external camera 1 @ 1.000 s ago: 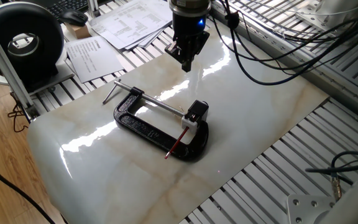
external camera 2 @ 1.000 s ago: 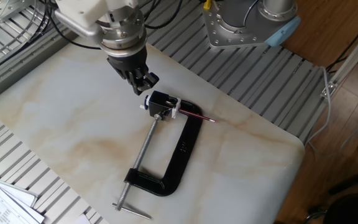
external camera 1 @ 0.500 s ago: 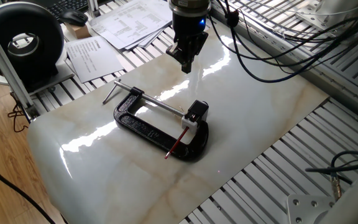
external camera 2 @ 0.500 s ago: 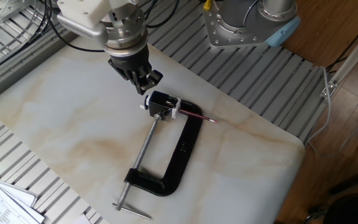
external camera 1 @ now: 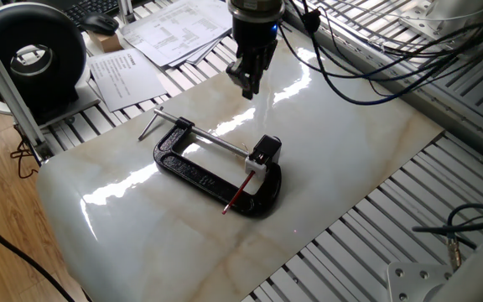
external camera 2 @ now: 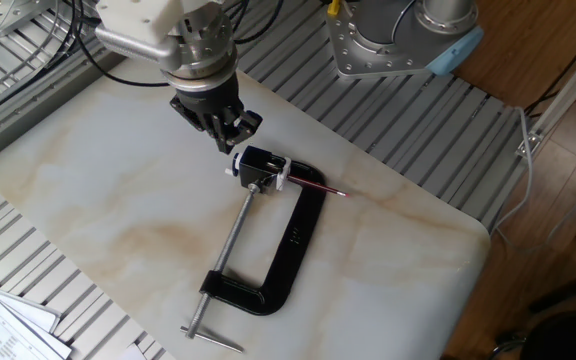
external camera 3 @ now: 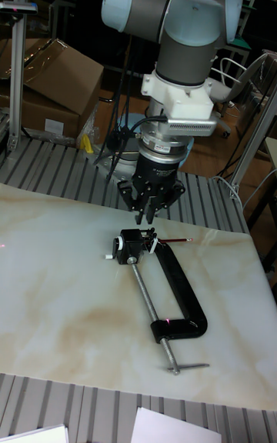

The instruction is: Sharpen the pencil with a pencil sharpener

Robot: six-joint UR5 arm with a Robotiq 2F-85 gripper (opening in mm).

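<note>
Pincer (external camera 2: 230, 128) at about same height and distance from sharpener (external camera 2: 258, 167) vs 1 s ago, fingers partly open, holding nothing. Looks like turning and opening nearly in place, so no turning of pencil (external camera 2: 313, 186) under way. Sharpener held in clamp (external camera 2: 288, 240) on table (external camera 2: 88, 200); pencil stuck in sharpener, red shaft poking out over clamp frame. Pencil tip hidden inside sharpener, so can't tell how sharp. In tall view, small finger gap shows against paler backgrnd.

You kept the hand (external camera 1: 247, 86) at about the same height and place, and you turned the wrist slightly, so its fingers (external camera 2: 226, 135) swung around.
</note>
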